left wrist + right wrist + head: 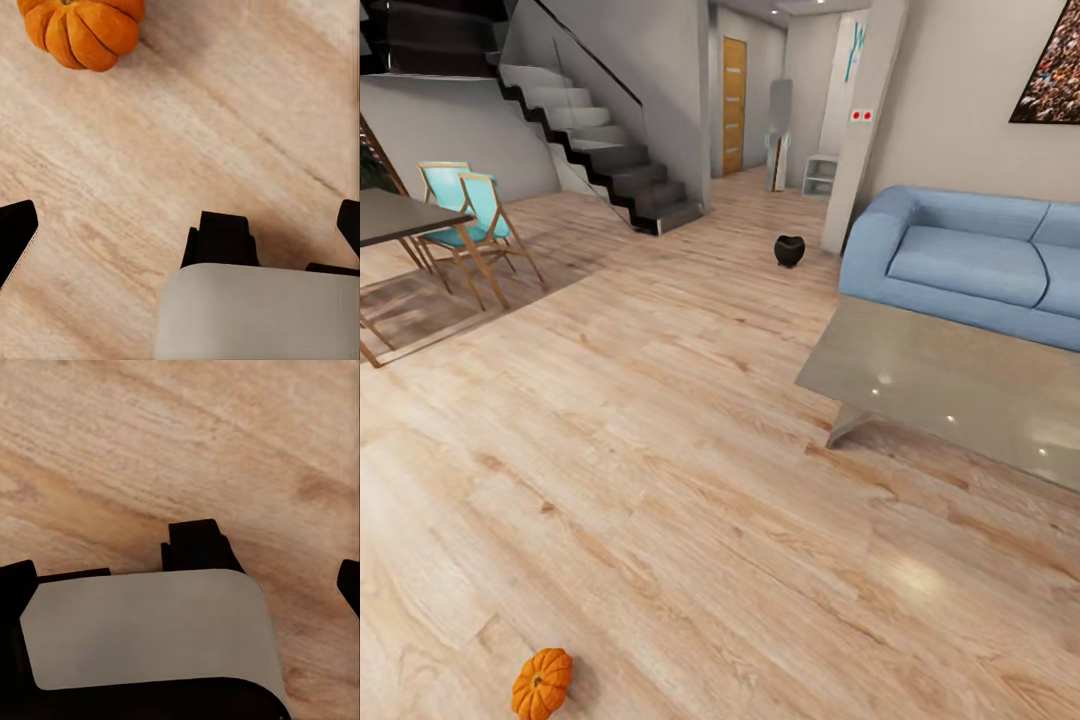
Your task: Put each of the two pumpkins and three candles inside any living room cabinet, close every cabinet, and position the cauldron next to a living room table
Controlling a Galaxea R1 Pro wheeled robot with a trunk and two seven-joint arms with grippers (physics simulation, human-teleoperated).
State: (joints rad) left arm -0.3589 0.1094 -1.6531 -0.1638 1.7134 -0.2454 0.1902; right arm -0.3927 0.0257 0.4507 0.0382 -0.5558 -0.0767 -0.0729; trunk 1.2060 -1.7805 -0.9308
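Pumpkin (542,683) loose on near floor, unstowed; cauldron (789,250) far off, apart from table (920,370). Left gripper (180,225) spread wide, empty; right gripper (180,577) likewise.

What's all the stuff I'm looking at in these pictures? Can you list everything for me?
pumpkin: one, bright orange, lying on the floor near the head view's bottom edge
cauldron: one, black, on the floor farther off, near the sofa's end
table: one, greyish glossy top, at the right, in front of the sofa
sofa: one, blue, against the right wall
floor: light wood planks, throughout
chairs: two, turquoise with wooden frames, at the left beside a dark tabletop
staircase: one, grey steps, at the back left
door: one, orange-brown, down the hallway
left gripper: dark fingers spread apart, above bare floor
right gripper: dark fingers spread apart, above bare floor
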